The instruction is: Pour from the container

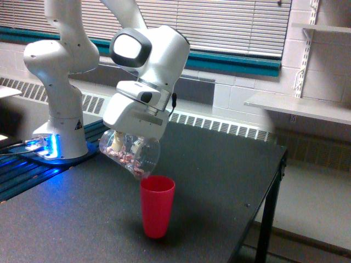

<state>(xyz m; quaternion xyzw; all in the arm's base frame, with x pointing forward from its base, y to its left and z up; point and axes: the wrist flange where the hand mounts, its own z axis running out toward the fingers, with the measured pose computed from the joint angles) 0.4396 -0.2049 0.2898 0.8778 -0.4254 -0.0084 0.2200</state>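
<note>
Window blinds (219, 22) with a teal sill strip below them run across the back wall, and a long white radiator grille (219, 125) sits under that. At three o'clock a pale wall shelf (299, 107) juts out from the painted block wall. Filling the lower half of the view is a matte black rectangular table (219, 181), its far corner leg dropping toward four o'clock.

At nine o'clock the white robot arm's rounded base (60, 115) stands on the table beside a patch of blue glowing light (41, 145). From there the arm reaches to the middle of the picture, where its white gripper (127, 143) points roughly level. The fingers are closed on the clear see-through plastic cup with a flared rim (131, 154), clamping it around its body. That cup is tilted steeply on its side, mouth aimed toward five o'clock, with small pinkish-red and white bits (129, 159) gathered along its lower wall and near the lip. Its rim hangs just above the mouth of an opaque red plastic cup (157, 206), at the eleven o'clock edge of that opening; whether the two rims touch cannot be told. The red cup stands upright on the table at about six o'clock from the gripper.
</note>
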